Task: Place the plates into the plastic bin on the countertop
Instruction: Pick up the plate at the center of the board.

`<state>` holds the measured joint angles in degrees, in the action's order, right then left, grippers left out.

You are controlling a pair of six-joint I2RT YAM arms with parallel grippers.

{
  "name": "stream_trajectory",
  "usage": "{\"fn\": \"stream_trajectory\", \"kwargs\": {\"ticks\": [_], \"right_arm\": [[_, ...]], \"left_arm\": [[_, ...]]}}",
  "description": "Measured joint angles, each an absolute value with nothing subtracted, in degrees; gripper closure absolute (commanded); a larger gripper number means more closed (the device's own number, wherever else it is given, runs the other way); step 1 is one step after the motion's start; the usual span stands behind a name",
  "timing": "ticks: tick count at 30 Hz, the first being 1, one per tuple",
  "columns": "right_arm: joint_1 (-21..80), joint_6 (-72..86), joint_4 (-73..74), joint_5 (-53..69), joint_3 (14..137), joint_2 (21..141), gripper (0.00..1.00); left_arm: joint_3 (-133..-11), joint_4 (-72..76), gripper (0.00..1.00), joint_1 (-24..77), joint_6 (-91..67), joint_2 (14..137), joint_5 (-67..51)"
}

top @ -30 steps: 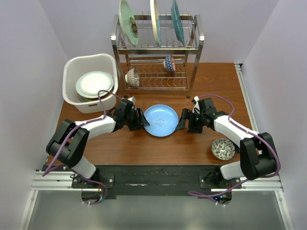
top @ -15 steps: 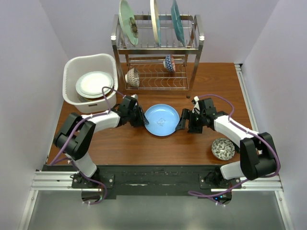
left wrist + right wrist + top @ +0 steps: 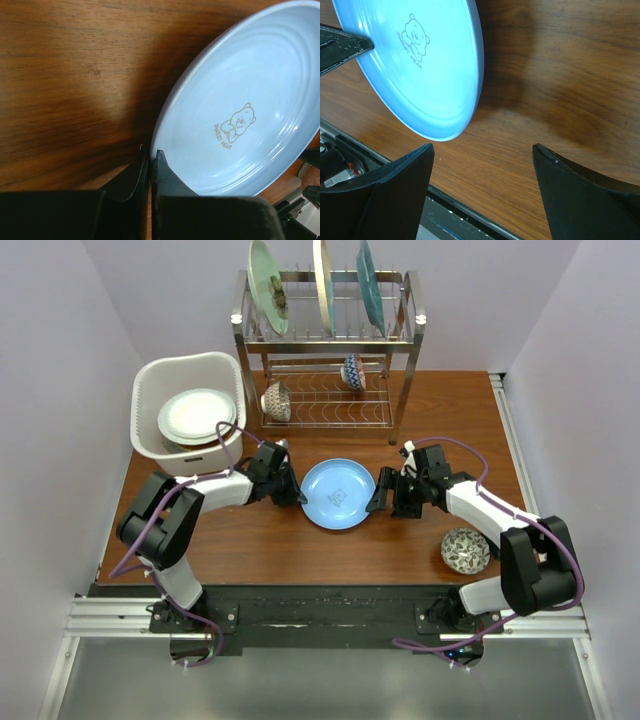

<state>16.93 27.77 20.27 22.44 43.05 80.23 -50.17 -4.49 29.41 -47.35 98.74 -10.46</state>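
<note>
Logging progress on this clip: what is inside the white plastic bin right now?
The plastic bin holds a stack of plates; the top one is pale with a greenish rim. It covers those beneath, so their number and colours cannot be told.

Left arm (image 3: 205, 492) bent low and reaching inward, left gripper (image 3: 150, 156) pinched on the blue plate (image 3: 250, 100) rim, right arm (image 3: 478, 504) reaching inward, right gripper (image 3: 377, 500) spread wide, holding nothing

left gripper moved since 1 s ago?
Yes. The left gripper moved down slightly at the blue plate, and closed on its rim.
</note>
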Motion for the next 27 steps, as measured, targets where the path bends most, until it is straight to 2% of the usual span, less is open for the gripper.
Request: {"fn": "stream_trajectory", "kwargs": {"ticks": [18,27], "right_arm": [[16.9,27.8,20.6,23.1,43.0,80.2,0.16],[16.9,27.8,20.6,23.5,42.5,80.2,0.16]], "left_arm": [[-50.7,-16.5,1.0,29.3,-42.4,91.5,-4.7],[-50.7,-21.7,1.0,25.8,-40.6,81.8,-4.7]]}}
